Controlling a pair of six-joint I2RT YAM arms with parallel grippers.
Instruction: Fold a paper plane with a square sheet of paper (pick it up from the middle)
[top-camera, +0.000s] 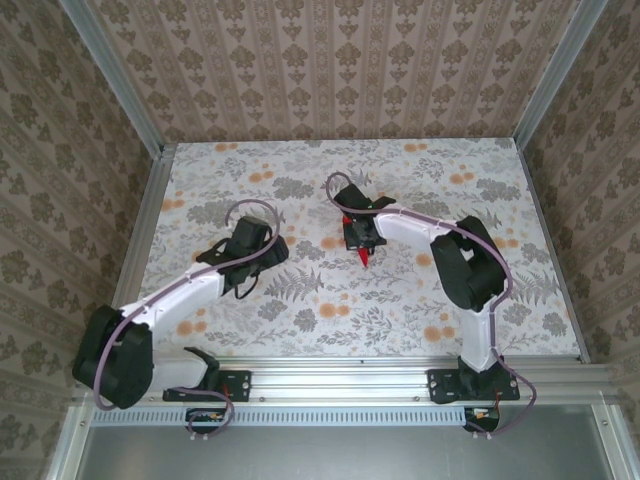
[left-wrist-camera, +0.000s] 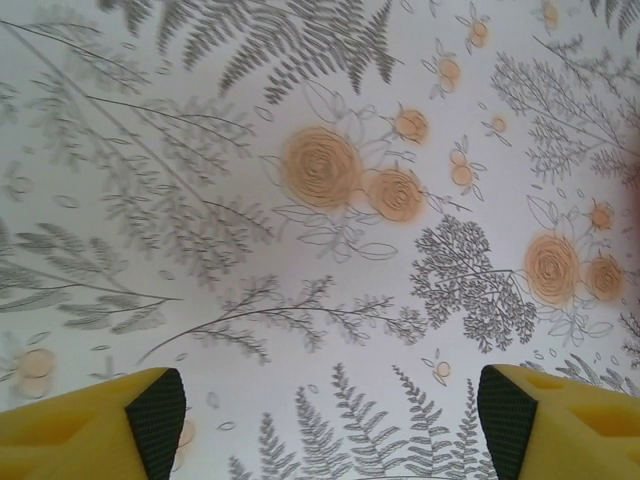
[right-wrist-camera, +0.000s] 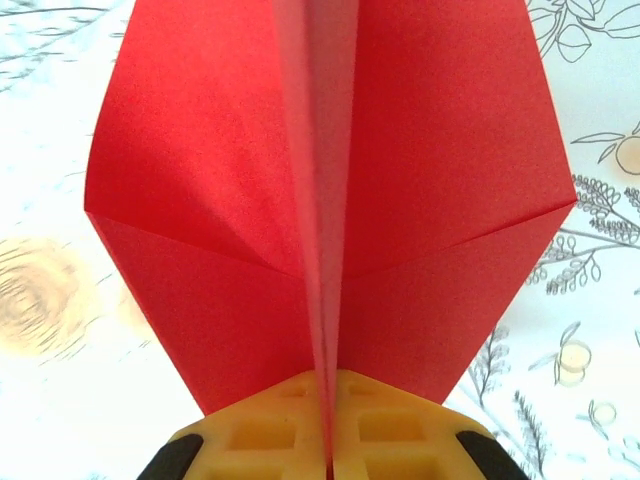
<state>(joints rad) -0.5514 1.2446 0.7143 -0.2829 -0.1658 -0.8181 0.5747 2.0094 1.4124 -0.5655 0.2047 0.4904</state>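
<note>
Jutting from the right gripper (right-wrist-camera: 328, 440), which is clamped on its centre crease, the red plane (right-wrist-camera: 330, 200) sits above the table's (top-camera: 300, 310) middle; further left, the left gripper (left-wrist-camera: 330, 410) hovers, jaws apart

A robot test booth, lab-like: aluminium frame posts (top-camera: 110, 75) hold wallpaper-patterned panels (top-camera: 330, 60) left, right and far around a floral worktop (top-camera: 300, 310). The left arm (top-camera: 175, 295) and right arm (top-camera: 415, 228) are bolted to the near rail (top-camera: 340, 372).
</note>
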